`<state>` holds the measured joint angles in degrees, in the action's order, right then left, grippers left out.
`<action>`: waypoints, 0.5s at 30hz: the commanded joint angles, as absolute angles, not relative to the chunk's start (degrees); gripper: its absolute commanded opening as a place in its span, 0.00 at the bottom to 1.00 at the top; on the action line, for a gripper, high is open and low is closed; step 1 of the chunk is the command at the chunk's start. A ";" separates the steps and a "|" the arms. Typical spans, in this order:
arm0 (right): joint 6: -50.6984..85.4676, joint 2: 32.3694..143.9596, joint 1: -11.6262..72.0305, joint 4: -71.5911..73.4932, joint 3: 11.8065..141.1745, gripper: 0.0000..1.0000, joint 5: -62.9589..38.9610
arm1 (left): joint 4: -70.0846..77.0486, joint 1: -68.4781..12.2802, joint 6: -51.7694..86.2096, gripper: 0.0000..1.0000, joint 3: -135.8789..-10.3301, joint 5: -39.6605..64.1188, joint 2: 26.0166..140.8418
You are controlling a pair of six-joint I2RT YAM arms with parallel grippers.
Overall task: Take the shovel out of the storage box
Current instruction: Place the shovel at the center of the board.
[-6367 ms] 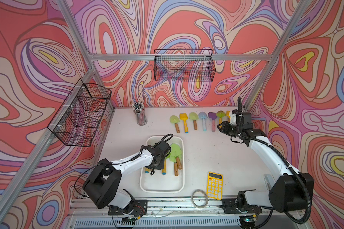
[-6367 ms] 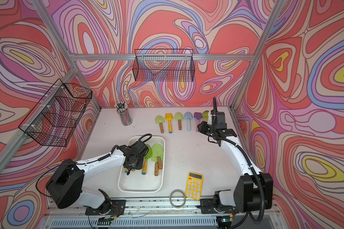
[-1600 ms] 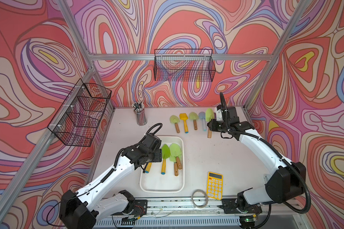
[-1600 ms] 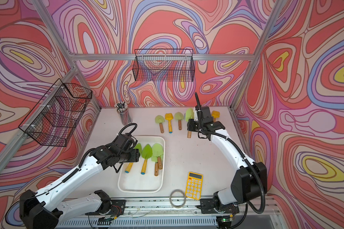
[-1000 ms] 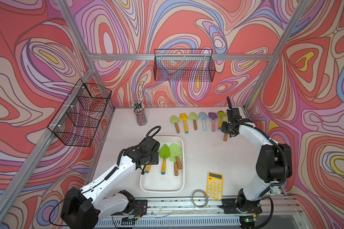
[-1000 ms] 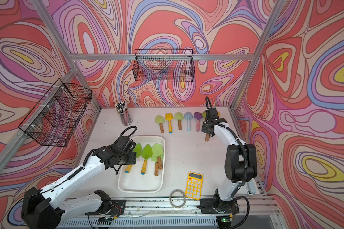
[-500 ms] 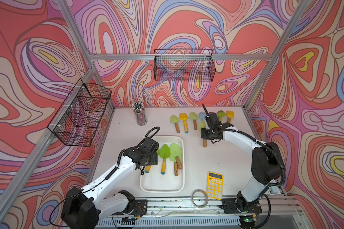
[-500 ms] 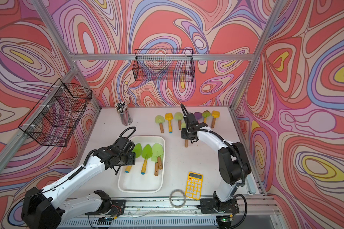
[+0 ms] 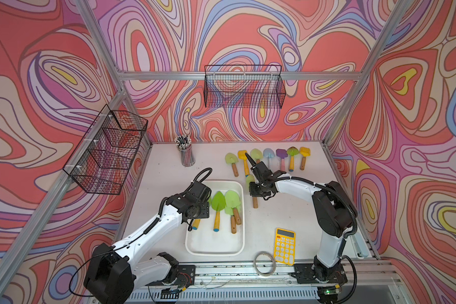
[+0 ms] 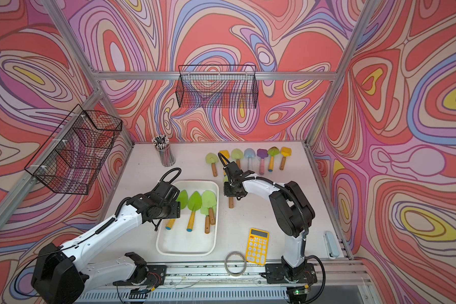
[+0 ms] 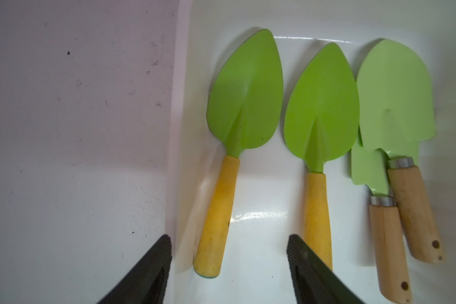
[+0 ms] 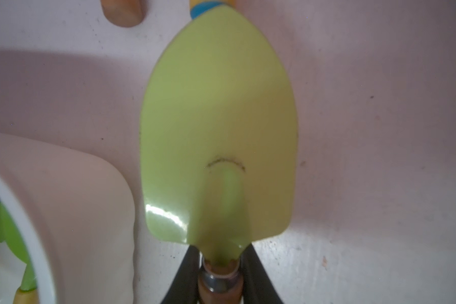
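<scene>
The right gripper (image 12: 219, 279) is clenched on a pale green shovel (image 12: 219, 131), gripping the neck where the blade meets the wooden handle. The shovel is outside the box (image 9: 213, 243), just beside its right wall near the far corner. I cannot tell whether it touches the table (image 9: 287, 210). Its long axis runs front to back, parallel to the box's long side, with the blade to the rear and the handle to the front. The left gripper (image 11: 228, 240) is spread wide over the box's left edge. The handle of a yellow-handled shovel (image 11: 244, 105) lies between its fingers (image 11: 148, 276), ungripped.
</scene>
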<state>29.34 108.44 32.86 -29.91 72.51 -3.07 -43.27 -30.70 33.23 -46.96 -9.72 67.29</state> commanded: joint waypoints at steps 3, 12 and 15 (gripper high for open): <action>33.27 110.46 34.56 -28.27 72.86 0.15 -3.09 | -42.67 -30.23 34.01 0.73 -45.69 -10.99 67.48; 35.20 112.82 35.31 -30.00 72.92 0.17 -1.15 | -41.15 -30.11 33.93 0.73 -44.74 -10.67 67.95; 35.54 113.29 35.59 -29.42 72.64 0.18 -1.78 | -40.81 -30.06 33.93 0.73 -44.65 -10.28 68.52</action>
